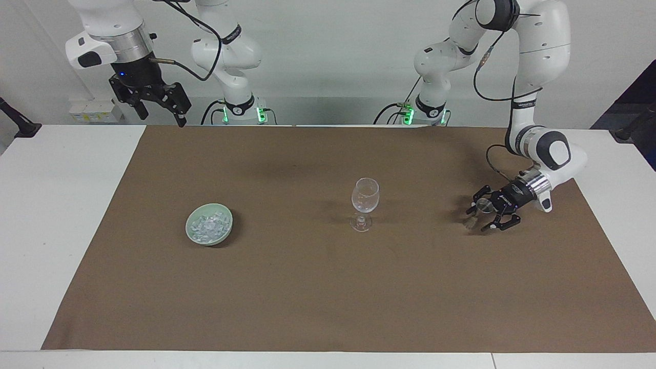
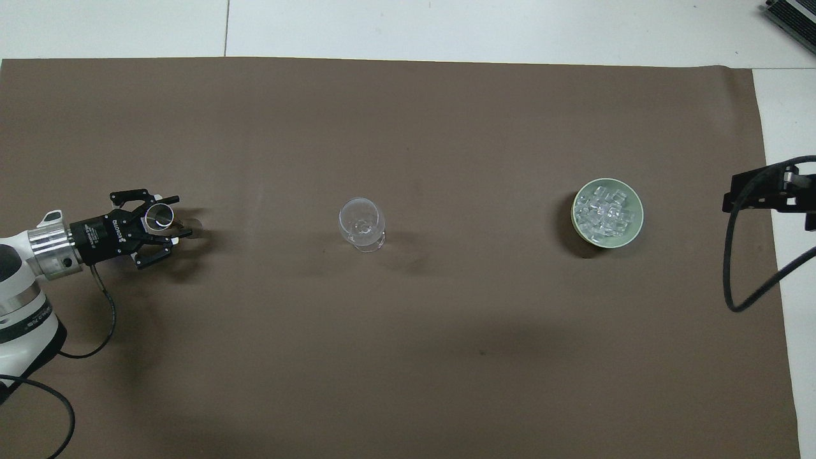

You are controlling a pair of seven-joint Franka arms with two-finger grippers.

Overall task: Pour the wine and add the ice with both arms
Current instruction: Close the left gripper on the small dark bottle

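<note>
Brand name ROBOTIQ legible on the left gripper

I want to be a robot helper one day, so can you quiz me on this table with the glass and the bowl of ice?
1. What stands between the pale green bowl and the small clear cup? A: a bottle. B: the stemmed glass. C: a spoon.
2. True or false: the ice lies in the stemmed glass.
3. Which arm reaches down to the small clear cup?

Key:
1. B.
2. False: it lies in the pale green bowl.
3. The left arm. The right arm waits, raised.
</note>
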